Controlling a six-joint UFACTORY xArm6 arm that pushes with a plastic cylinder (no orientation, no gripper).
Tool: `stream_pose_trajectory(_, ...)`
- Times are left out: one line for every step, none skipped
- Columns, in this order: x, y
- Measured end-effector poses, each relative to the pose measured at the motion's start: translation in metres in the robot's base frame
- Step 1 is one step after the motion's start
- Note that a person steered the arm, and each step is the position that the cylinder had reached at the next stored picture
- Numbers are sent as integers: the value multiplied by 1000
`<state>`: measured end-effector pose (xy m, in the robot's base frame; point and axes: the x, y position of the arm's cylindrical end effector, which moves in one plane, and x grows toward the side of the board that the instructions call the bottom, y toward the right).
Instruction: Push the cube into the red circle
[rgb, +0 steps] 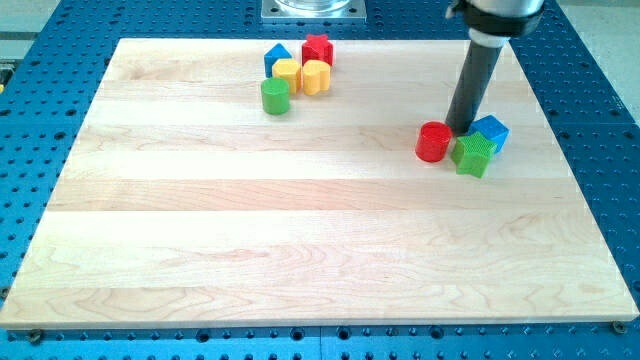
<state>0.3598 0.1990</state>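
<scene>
My tip (462, 131) comes down at the view's right, in the pocket between three blocks: the red cylinder (434, 142) just to its left, the blue cube (491, 132) just to its right, and the green star-shaped block (472, 155) below it. The rod has no jaws, so there is nothing to stand apart or together. The very end of the rod is partly hidden behind the red cylinder and the green block, so I cannot tell whether it touches any of them. The blue cube's lower left is covered by the green block. Near the view's top sit a blue pointed block (277, 57), a red block (318, 49), two yellow blocks (287, 74) (316, 77) and a green cylinder (275, 96), close together on the wooden board (300, 230).
</scene>
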Motion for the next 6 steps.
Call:
stream_pose_trajectory(-8,61)
stream_pose_trajectory(41,52)
stream_pose_trajectory(43,-37)
stream_pose_trajectory(42,-124)
stream_pose_trajectory(30,-101)
stream_pose_trajectory(2,-84)
